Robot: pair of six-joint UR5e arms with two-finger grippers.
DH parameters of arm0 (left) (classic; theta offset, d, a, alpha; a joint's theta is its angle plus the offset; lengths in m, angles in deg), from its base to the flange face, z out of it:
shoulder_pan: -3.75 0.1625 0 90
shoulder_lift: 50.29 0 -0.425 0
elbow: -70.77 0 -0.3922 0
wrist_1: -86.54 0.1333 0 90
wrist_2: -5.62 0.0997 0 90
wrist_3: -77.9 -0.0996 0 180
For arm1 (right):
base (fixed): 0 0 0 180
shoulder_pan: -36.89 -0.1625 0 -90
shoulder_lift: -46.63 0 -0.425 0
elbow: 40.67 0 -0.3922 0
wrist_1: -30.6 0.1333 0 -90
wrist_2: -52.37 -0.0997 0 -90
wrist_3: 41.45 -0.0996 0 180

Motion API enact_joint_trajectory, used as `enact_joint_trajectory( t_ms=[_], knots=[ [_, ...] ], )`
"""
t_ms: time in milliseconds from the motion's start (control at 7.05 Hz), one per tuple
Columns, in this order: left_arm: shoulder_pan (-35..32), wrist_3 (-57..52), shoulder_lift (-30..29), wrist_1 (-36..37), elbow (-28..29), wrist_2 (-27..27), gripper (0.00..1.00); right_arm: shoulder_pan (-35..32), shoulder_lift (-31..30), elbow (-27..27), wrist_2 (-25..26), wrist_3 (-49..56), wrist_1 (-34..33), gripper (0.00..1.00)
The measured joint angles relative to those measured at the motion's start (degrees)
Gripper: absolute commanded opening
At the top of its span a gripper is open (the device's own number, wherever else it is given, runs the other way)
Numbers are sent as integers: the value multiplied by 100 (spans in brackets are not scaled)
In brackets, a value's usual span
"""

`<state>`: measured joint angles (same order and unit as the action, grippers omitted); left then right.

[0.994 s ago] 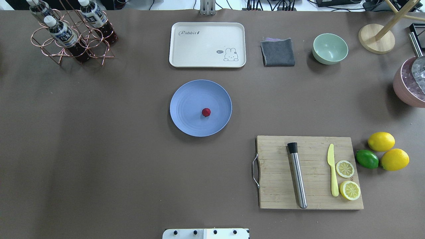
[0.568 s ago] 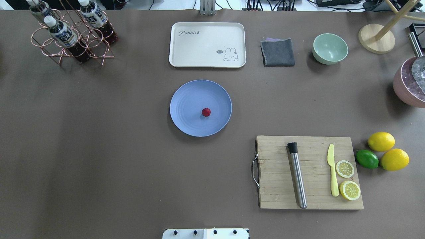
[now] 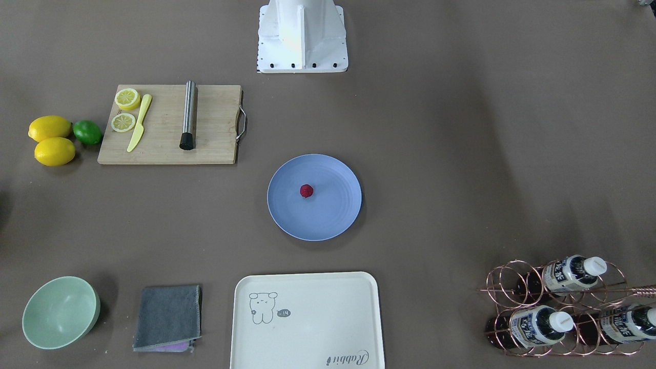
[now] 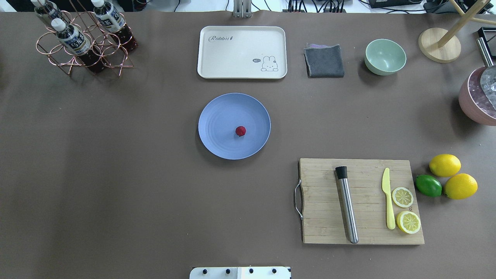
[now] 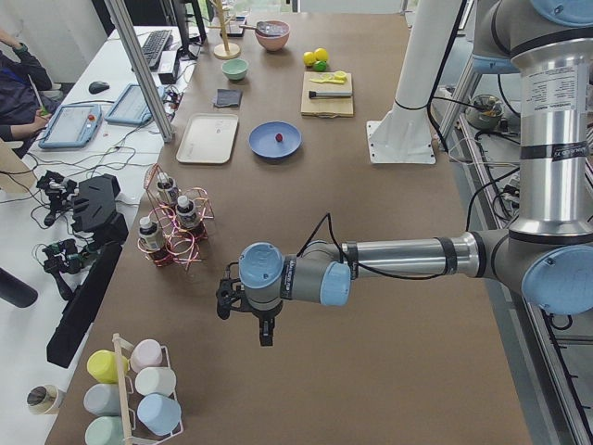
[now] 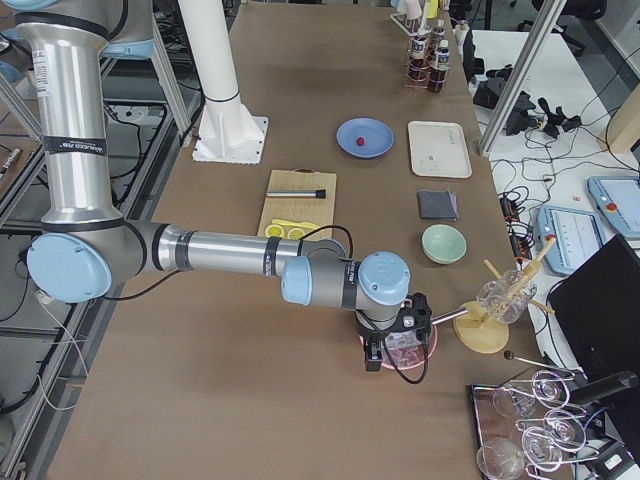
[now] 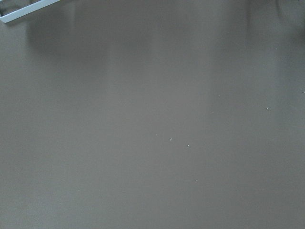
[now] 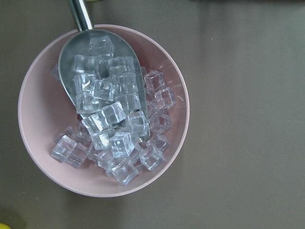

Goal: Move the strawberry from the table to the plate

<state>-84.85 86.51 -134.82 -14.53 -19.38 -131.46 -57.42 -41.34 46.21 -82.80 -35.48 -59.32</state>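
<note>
Both my arms stretch low across the broad grey-brown bench, one toward each end. My left claw hangs over bare bench. My right claw hangs above a pink bowl heaped with clear ice cubes, where a metal scoop rests. Both claws show only in the side views, so I cannot tell whether either is released or clenched.

Nearest my base, on my right, a wooden cutting board carries a steel rod with a black tip, a pale yellow knife and two lemon slices.

Farther out, at mid-bench, the tiny dark-red strawberry lies on the round periwinkle-blue plate, slightly off centre and well apart from both claws.

Beyond the plate sits a cream rectangular tray.
</note>
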Motion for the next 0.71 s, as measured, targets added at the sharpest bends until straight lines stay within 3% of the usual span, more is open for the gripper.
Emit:
enact_joint_trajectory(
  t_ms=[710],
  knots=[
    [0,0,-7,-11,59,16,98,-2,-15,-3,-6,-5,-2,100]
  ],
)
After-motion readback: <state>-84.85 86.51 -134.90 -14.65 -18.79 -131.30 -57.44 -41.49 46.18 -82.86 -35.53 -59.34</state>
